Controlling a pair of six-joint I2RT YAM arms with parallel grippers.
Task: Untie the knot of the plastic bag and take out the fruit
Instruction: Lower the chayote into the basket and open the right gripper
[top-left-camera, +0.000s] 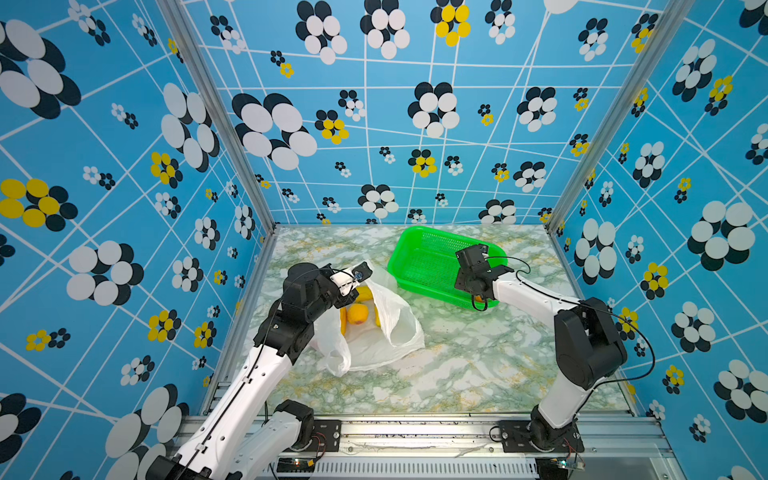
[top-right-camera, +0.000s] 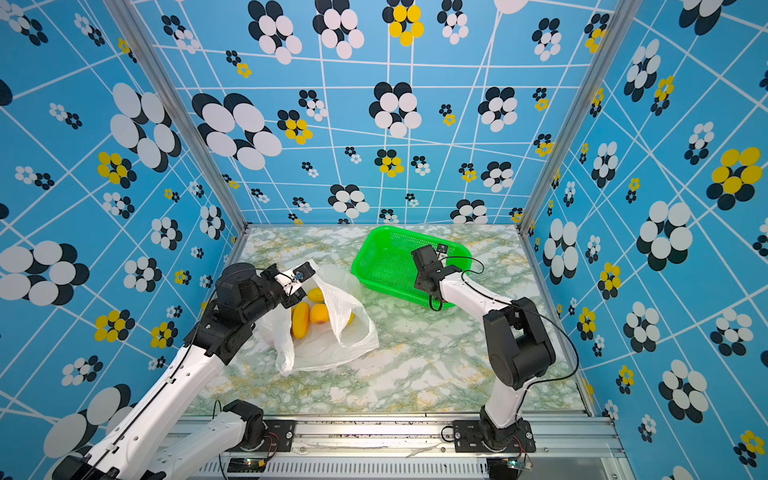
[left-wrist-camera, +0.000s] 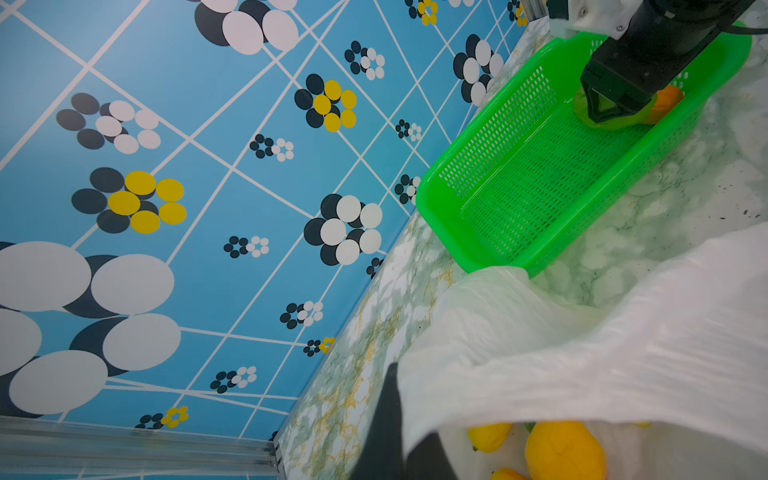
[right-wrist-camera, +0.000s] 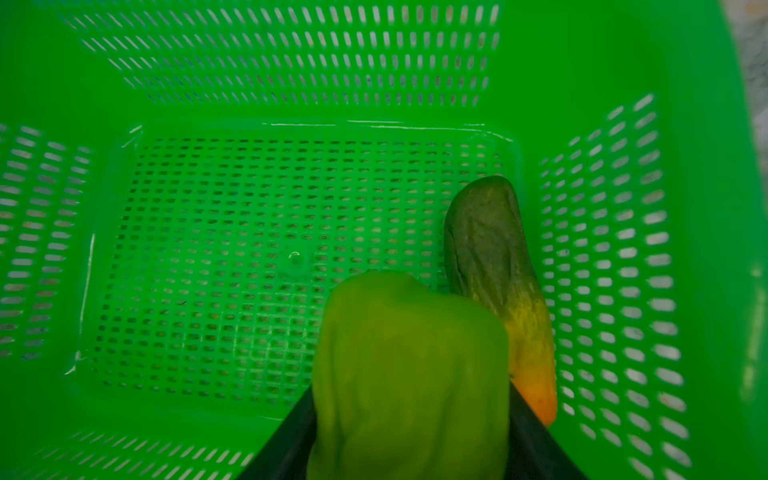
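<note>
The plastic bag (top-left-camera: 399, 328) (top-right-camera: 353, 332) lies open on the marble table, left of centre in both top views. My left gripper (top-left-camera: 350, 293) (left-wrist-camera: 405, 415) is shut on the bag's far edge and holds it up. Inside the bag lie yellow-orange fruit (top-left-camera: 357, 314) (top-right-camera: 300, 320) (left-wrist-camera: 565, 451). The knot is out of view. My right gripper (right-wrist-camera: 411, 399) (left-wrist-camera: 611, 108) hangs low inside the green basket (top-left-camera: 399, 249) (right-wrist-camera: 291, 54), shut on a green round fruit (right-wrist-camera: 411, 353). Beside it a green-orange fruit (right-wrist-camera: 494, 257) lies on the basket floor.
The basket (top-right-camera: 361, 257) stands at the back right, slanted, close to the bag's far side. Patterned walls close off the left, back and right. The arm bases sit on a metal rail (top-left-camera: 415, 432) at the front edge.
</note>
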